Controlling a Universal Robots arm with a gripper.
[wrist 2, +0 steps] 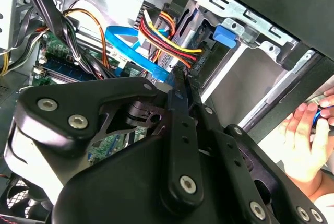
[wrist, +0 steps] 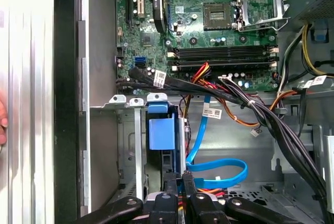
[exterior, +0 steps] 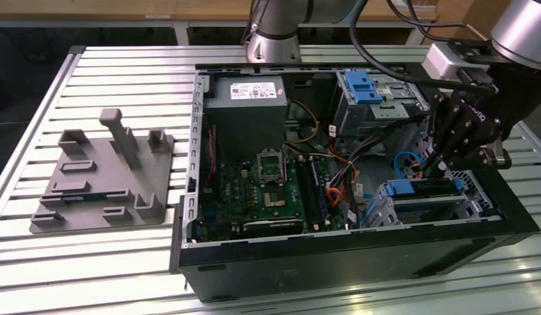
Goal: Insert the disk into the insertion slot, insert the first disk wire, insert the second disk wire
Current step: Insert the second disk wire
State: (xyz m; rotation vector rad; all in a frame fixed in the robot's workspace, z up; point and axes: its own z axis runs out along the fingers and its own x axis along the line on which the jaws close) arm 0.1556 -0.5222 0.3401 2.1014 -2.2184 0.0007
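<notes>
On the exterior view's left, a grey fixture plate (exterior: 108, 177) is seen lying on the slatted counter (exterior: 121, 65), well apart from the work. In the middle, the open computer case (exterior: 340, 262) is laid on its side, with the green motherboard (exterior: 270, 197) exposed.

Toward the exterior view's right, the insertion slot (exterior: 467, 200) is found in the lower corner of the case. The disk (exterior: 423, 189) appears already seated in it, its blue carrier showing at the cage mouth; in the first wrist view the same blue carrier (wrist: 160, 132) is seen inside the cage (wrist: 125, 145).

The end effector (exterior: 437, 167) is held low at the rear of the disk. In the first wrist view its fingers (wrist: 189, 185) are drawn together on what seems to be the connector of the blue flat wire (wrist: 219, 169), just at the disk's edge; the grip is judged, not plainly seen. The step in hand is judged to be a wire insertion. For it to be done well, the connector should be kept square to the disk's port, pressed straight along the port axis, and the red and yellow wire bundle (wrist 2: 167, 33) beside it should be kept from being pinched.

A person's hand (wrist 2: 305, 138) is seen outside the case wall in the second wrist view.
</notes>
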